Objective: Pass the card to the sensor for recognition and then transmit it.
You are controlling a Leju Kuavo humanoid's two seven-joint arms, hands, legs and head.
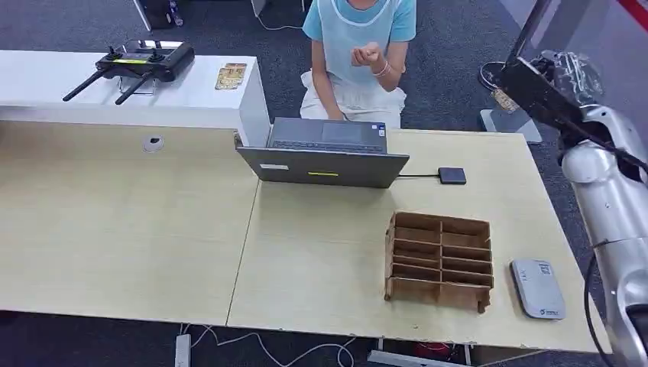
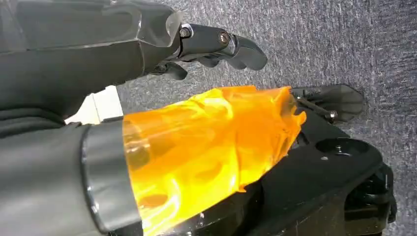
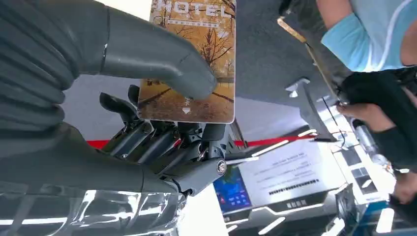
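Observation:
My right hand (image 3: 147, 123) pinches a hotel card (image 3: 196, 93) printed with autumn trees, the thumb (image 3: 162, 59) pressing on its face and the darker fingers behind it. In the head view that hand (image 1: 569, 73) is raised high at the far right, beyond the table's right edge. A grey card reader (image 1: 537, 288) lies flat on the table near the front right corner, well below and nearer than the hand. A small black square device (image 1: 452, 175) is cabled to the laptop. My left hand (image 2: 216, 46) hangs over grey carpet, fingers extended and holding nothing.
A grey laptop (image 1: 325, 153) stands at the table's (image 1: 122, 229) back middle, with a person (image 1: 359, 53) seated behind it. A brown cardboard organiser (image 1: 439, 260) sits left of the reader. On the white counter (image 1: 199, 95) lie a black controller (image 1: 137, 65) and another card (image 1: 230, 75).

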